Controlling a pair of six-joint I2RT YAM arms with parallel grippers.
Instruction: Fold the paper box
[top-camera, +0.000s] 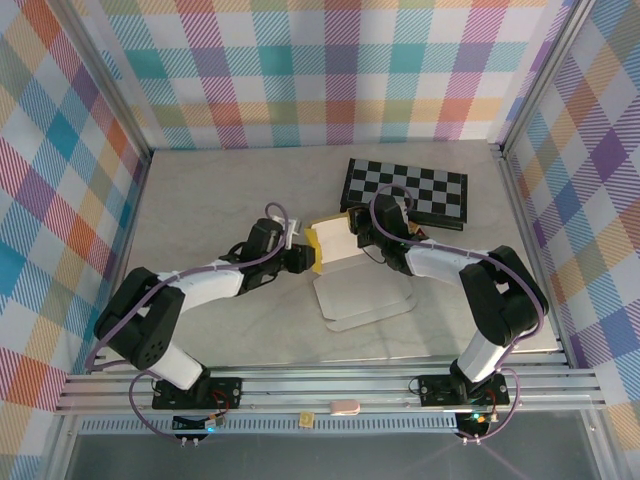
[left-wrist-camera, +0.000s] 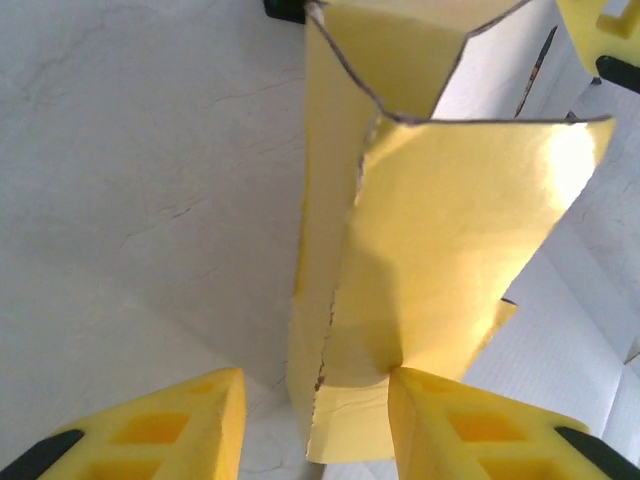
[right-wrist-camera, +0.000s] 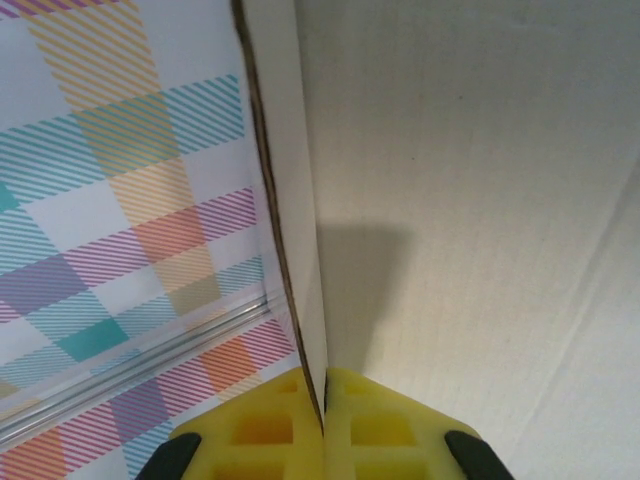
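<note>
The right claw is pinched closed on the raw edge of an upright panel of the paper box, its pads meeting on the thin card. The left claw stands part open around a raised yellow flap. One fingertip touches the flap's foot and the other is apart from it, so nothing is gripped there. The box sits mid-bench between the claws, beside the checkered board. The pale flat sheet in front is probably its unfolded part, though the overhead view is too coarse to be sure. The card looks light, thin, glossy and easily creased. It is best held lightly by panel edges close to a fold, since a hard pinch could tear the ragged edge.
</note>
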